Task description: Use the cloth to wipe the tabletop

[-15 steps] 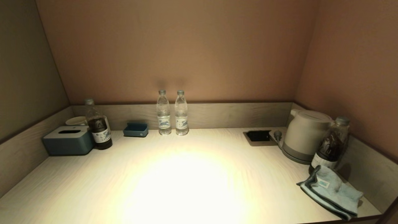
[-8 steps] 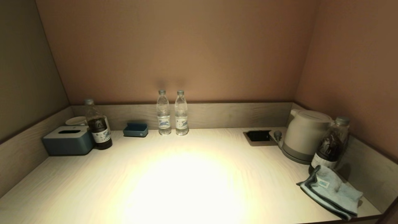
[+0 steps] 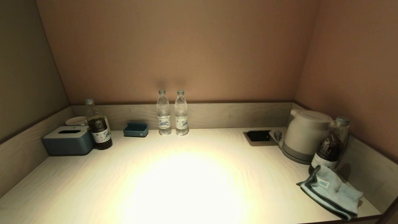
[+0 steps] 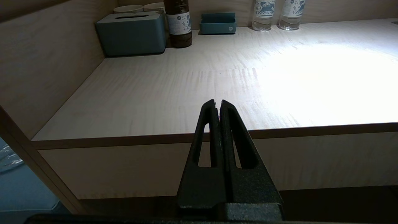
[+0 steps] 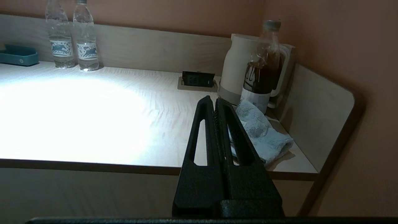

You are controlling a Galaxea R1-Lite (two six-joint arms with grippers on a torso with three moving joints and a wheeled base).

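Cloth [image 3: 331, 191] lay untouched at tabletop [image 3: 186, 186] near-right corner, touching dark bottle [image 3: 330, 146]. Right gripper [image 5: 215, 101] clenched, empty, off the front edge; should open, grab cloth w/o tipping bottle. Left gripper [image 4: 217, 103] clenched, parked.

Tissue box [image 3: 68, 140], two water bottles [image 3: 172, 113], kettle [image 3: 304, 135], blue tray [image 3: 136, 129]

You cannot see either arm from the head view. The white mug [image 3: 75, 120] sits mostly behind the tissue box [image 3: 68, 140] and a tea bottle [image 3: 99, 126]. From the right wrist view, the right gripper [image 5: 215, 101] covers part of the cloth [image 5: 264, 135], and the kettle [image 5: 236, 76] stands half behind the other tea bottle [image 5: 263, 67]. The bottle labels are too small to read.
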